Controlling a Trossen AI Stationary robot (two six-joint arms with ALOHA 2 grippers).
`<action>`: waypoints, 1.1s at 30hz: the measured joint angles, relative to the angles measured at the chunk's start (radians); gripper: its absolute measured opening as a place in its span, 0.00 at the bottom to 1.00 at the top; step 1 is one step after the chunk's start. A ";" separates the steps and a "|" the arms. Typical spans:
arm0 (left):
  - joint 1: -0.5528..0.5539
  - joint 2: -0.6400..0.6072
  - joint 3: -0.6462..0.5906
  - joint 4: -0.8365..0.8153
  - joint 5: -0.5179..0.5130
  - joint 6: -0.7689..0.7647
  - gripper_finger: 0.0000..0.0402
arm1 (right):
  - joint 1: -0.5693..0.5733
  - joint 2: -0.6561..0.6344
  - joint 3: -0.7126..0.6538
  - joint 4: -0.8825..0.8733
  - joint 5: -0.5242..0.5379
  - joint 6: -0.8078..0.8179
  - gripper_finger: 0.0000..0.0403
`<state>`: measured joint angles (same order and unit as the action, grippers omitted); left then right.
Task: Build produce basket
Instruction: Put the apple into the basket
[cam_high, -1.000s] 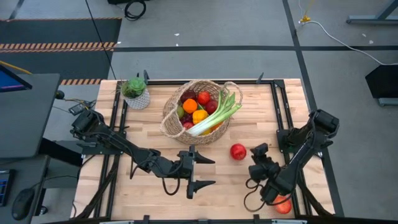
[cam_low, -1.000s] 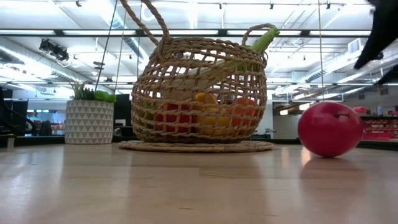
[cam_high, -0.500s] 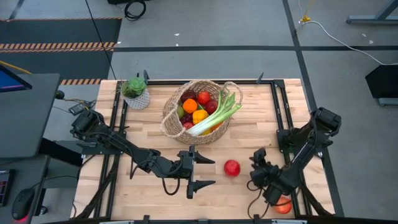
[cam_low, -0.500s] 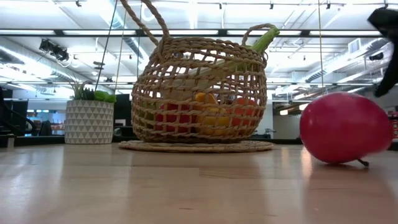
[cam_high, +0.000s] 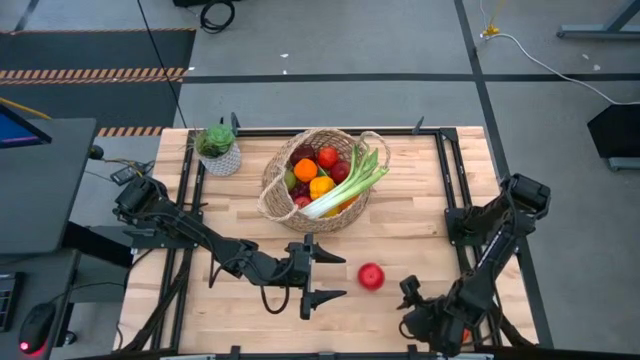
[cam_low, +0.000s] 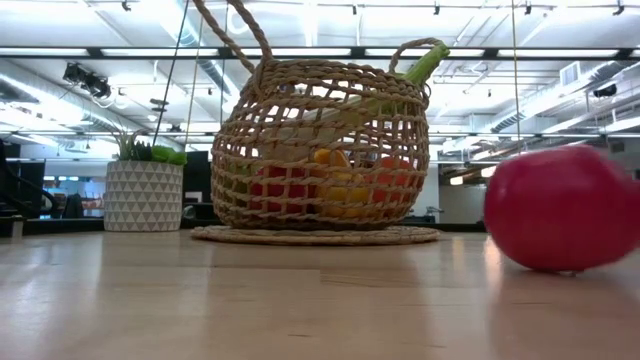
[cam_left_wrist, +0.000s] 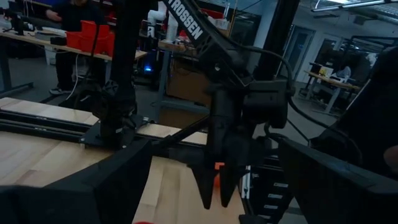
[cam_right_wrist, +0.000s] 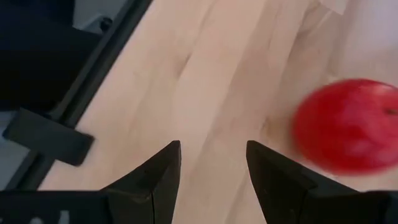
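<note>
The tan wicker basket stands on its base at the far middle of the table. It holds oranges, red fruit, grapes and a leek that leans over its rim. A red apple lies loose on the wood near the near edge. My left gripper is open, just left of the apple. My right gripper is open, low over the table to the right of the apple and touching nothing. In the left wrist view its fingers point down.
A small white pot with a green plant stands left of the basket. Black frame rails run along the table's sides, and the near edge rail is close to my right gripper. Bare wood lies between basket and apple.
The red apple has rolled along the table from just below the basket toward the near edge and slightly left. My right gripper has moved toward the near edge, keeping to the right of the apple. My left arm has kept still.
</note>
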<state>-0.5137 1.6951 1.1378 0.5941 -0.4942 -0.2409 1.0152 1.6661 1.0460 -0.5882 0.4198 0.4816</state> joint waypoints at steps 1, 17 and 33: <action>0.000 0.000 0.000 0.000 0.000 0.000 0.88 | -0.006 0.000 -0.003 0.017 -0.003 -0.008 0.47; 0.000 0.000 0.000 0.000 0.000 0.000 0.88 | -0.274 0.002 -0.005 0.008 0.011 -0.217 0.47; -0.001 0.000 0.000 0.000 0.000 0.001 0.88 | -0.332 -0.094 0.003 -0.289 0.378 -0.144 0.47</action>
<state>-0.5148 1.6951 1.1381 0.5941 -0.4942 -0.2401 0.6828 1.5719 1.0485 -0.8769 0.7979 0.3378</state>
